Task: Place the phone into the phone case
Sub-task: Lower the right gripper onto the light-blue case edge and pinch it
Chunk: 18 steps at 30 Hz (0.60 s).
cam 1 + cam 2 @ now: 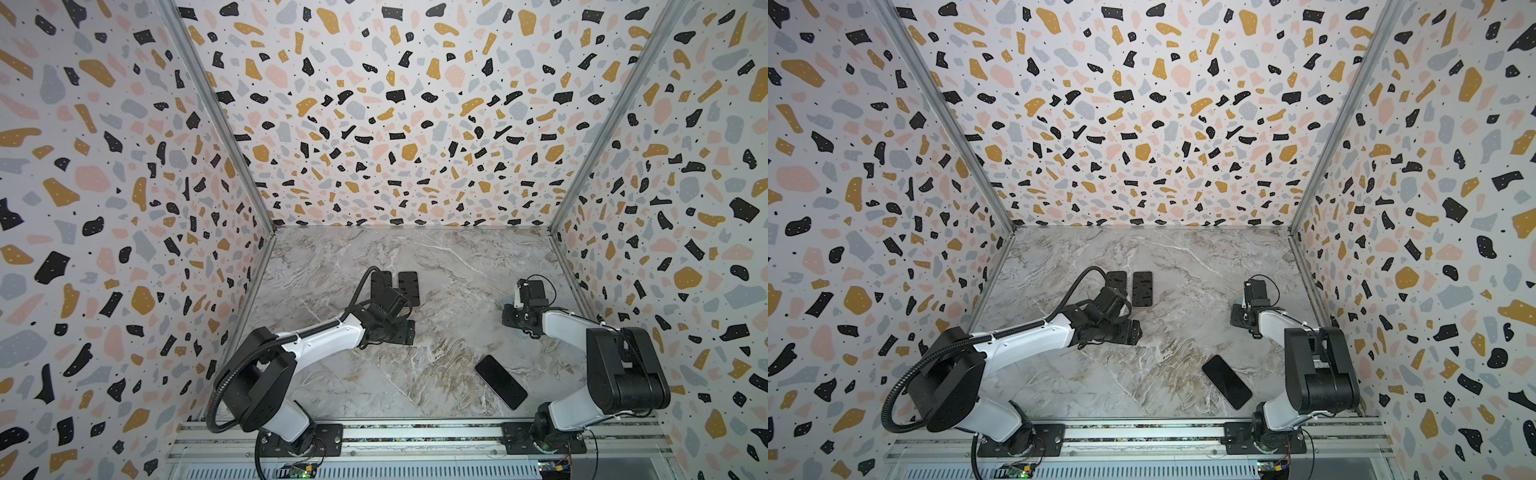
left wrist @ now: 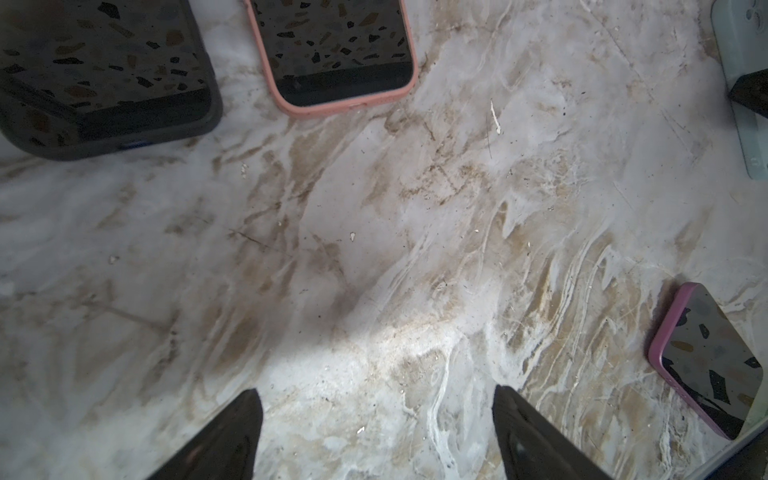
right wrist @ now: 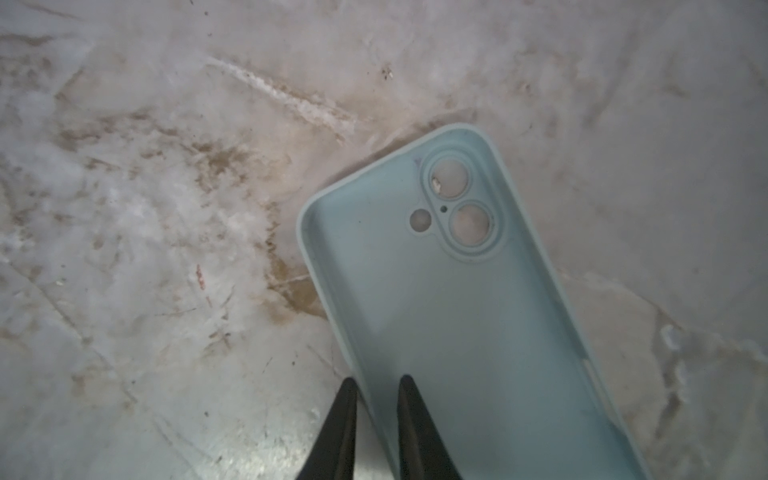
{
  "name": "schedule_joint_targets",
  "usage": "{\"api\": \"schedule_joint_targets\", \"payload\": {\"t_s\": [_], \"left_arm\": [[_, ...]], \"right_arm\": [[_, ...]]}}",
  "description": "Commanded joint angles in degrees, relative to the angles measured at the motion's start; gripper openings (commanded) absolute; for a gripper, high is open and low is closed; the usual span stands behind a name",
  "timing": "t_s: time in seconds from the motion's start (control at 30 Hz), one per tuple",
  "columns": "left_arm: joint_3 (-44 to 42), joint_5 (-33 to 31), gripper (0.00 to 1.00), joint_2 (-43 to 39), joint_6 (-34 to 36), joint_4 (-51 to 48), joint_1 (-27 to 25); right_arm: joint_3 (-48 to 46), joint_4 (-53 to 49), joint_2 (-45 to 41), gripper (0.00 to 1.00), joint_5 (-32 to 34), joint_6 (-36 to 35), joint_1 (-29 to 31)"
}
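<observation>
On the table the phone is seen lying flat, screen up, near the front edge by the R arm's base, not touched & well apart from the case. The case is laid open side up, farther back on the R side, w/ nothing in it. The step in hand is judged to be the pick-up of the case. The R gripper is seen w/ its jaws squeezed in on one long side wall of the case, one finger inside & one outside. The L gripper is held w/ jaws spread wide over bare table, nothing in it. Next, the case prob. has to be brought nearer the phone w/o the thin wall slipping out. Then the phone has to be picked up & pushed in, camera end to the holes. The holes & the pinch are shown only in the R wrist view; in both top views the case is mostly hidden under the gripper. Only in the L wrist view is a purple edge seen on the phone (own case or not can't be told), & a grey phone & a pink phone at the back are seen cased. From the top all look black.
</observation>
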Motion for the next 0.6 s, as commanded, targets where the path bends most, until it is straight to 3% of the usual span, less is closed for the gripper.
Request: {"api": "schedule_joint_targets", "payload": {"t_s": [0.0, 0.27, 0.57], "left_arm": [[0.3, 0.23, 0.87, 0.22, -0.11, 1.04, 0.09], [0.39, -0.4, 0.87, 0.45, -0.73, 0.9, 0.1], [0.7, -0.66, 0.87, 1.11, -1.11, 0.49, 0.09]], "right_arm": [[1.37, -1.09, -0.61, 0.17, 0.76, 0.67, 0.67], [2.0, -2.09, -0.6, 0.05, 0.85, 2.02, 2.09], [4.85, -5.86, -1.45, 0.02, 2.95, 3.54, 5.66]]}}
